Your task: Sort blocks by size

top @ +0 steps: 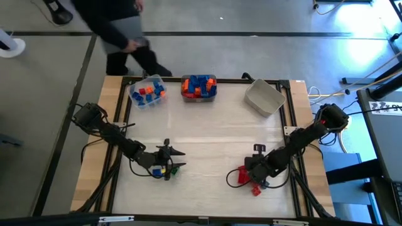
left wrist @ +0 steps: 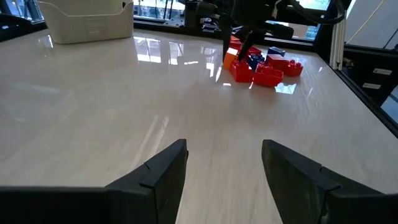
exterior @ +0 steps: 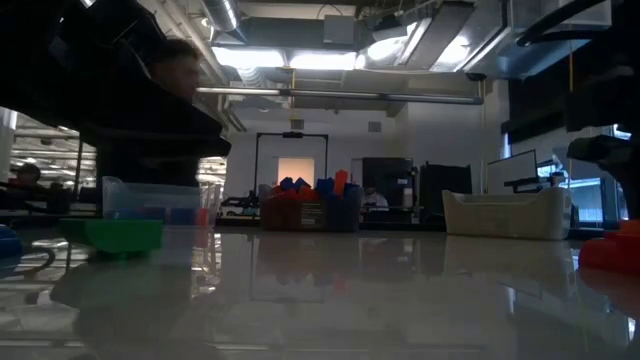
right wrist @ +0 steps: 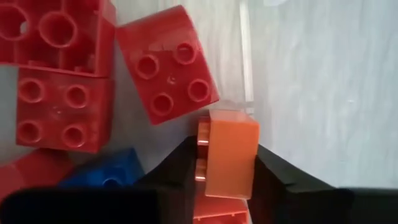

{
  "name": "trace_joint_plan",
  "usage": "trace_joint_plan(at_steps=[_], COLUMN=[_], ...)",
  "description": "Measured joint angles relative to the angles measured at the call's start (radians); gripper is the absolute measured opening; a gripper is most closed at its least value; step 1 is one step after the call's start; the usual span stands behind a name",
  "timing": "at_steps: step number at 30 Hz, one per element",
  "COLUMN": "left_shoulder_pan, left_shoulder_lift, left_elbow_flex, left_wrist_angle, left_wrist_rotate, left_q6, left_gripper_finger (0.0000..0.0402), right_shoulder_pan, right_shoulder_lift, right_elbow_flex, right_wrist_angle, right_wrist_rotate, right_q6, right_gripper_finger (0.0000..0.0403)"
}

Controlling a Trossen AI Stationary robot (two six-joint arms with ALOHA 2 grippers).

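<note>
Several red blocks (right wrist: 59,68) and a blue one (right wrist: 109,174) lie in a pile (top: 242,177) on the table at the near right. My right gripper (top: 256,176) stands over the pile, shut on an orange block (right wrist: 229,152). My left gripper (top: 168,156) is open and empty at the near left, low over the table, its fingers (left wrist: 168,171) pointing toward the pile (left wrist: 261,65). A few small blue, yellow and green blocks (top: 163,169) lie on the table beside it. My right gripper pinches the orange block's two opposite sides (right wrist: 252,155) between its two fingers, coming from above and pointing down. The block sits among the red blocks; whether it is lifted clear of the table I cannot tell.
At the far edge stand a clear bin (top: 147,93) with blue and orange blocks, a bin (top: 199,88) full of blue and orange blocks, and a tilted grey bin (top: 264,98). A person (top: 119,31) stands behind the table's far left. The table's middle is bare.
</note>
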Motion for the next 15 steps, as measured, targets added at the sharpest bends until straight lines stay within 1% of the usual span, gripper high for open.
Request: trace_joint_plan(at_steps=[1, 2, 5, 8, 11, 15], left_shoulder_pan=[0.000, 0.000, 0.000, 0.000, 0.000, -0.007], left_shoulder_lift=[0.000, 0.000, 0.000, 0.000, 0.000, -0.018], left_elbow_flex=[0.000, 0.000, 0.000, 0.000, 0.000, 0.000], left_wrist_angle=[0.000, 0.000, 0.000, 0.001, 0.002, -0.006], left_wrist_rotate=[0.000, 0.000, 0.000, 0.000, 0.000, 0.000], left_q6=[0.000, 0.000, 0.000, 0.000, 0.000, 0.000], left_gripper_finger=[0.0196, 0.0196, 0.0196, 0.0196, 0.0196, 0.0196], right_shoulder_pan=[0.000, -0.001, -0.001, -0.004, -0.030, -0.095], right_shoulder_lift=[-0.003, -0.005, -0.007, -0.008, -0.009, -0.009], right_elbow_flex=[0.000, 0.001, 0.042, 0.111, 0.179, 0.257], right_wrist_angle=[-0.003, -0.008, -0.092, -0.200, -0.244, -0.222], right_wrist_rotate=[0.001, 0.000, 0.007, 0.045, 0.107, 0.205], right_q6=[0.000, 0.000, -0.001, -0.023, -0.080, -0.204], right_gripper_finger=[0.0094, 0.0091, 0.0091, 0.0091, 0.0091, 0.0091])
